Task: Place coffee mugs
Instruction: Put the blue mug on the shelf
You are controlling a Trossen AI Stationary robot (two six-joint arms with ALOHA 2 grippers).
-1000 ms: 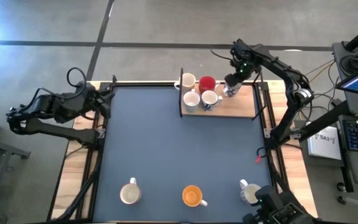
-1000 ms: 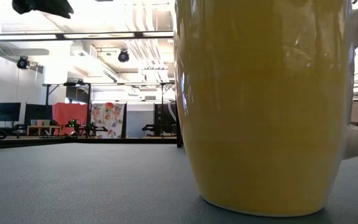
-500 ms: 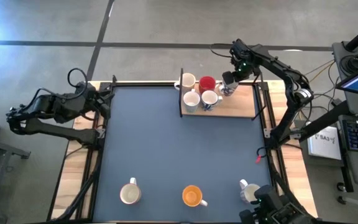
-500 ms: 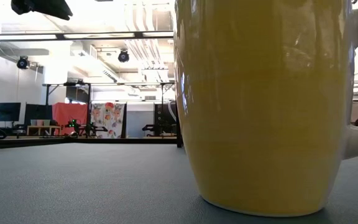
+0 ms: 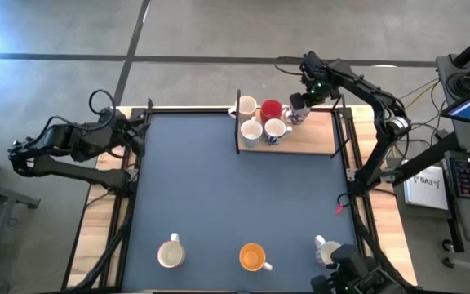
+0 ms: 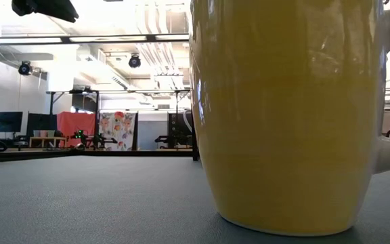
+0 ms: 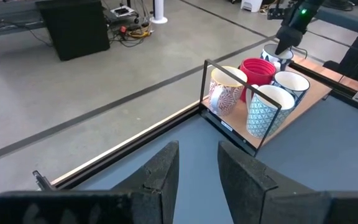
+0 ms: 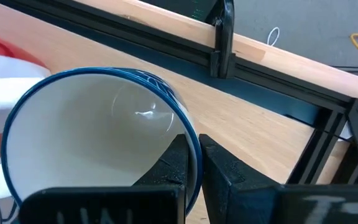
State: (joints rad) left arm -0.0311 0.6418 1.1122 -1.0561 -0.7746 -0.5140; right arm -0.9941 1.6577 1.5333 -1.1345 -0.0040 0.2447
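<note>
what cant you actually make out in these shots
- Low view: the orange mug fills the frame, hiding the tray and the right gripper.
- High view: the right gripper covers the blue-rimmed mug it grips by the wall; whether the mug rests on the tray is unclear.
- Right wrist view: the red mug is cut off by the edge.
- High view: mug patterns too small.

Table mat [image 5: 219, 188]: matt dark blue-grey, finely grained in the low view. Wooden tray [image 5: 312, 139]: pale, smooth, visible grain; table edge rails black metal. Blue-rimmed mug [image 8: 98, 143]: glazed white ceramic, glossy, with highlights inside. Orange mug [image 6: 283, 115]: glossy glaze reflecting ceiling lights. Red mug [image 7: 257, 70]: smooth gloss. Left gripper [image 7: 197, 174] fingers: matt black plastic.
</note>
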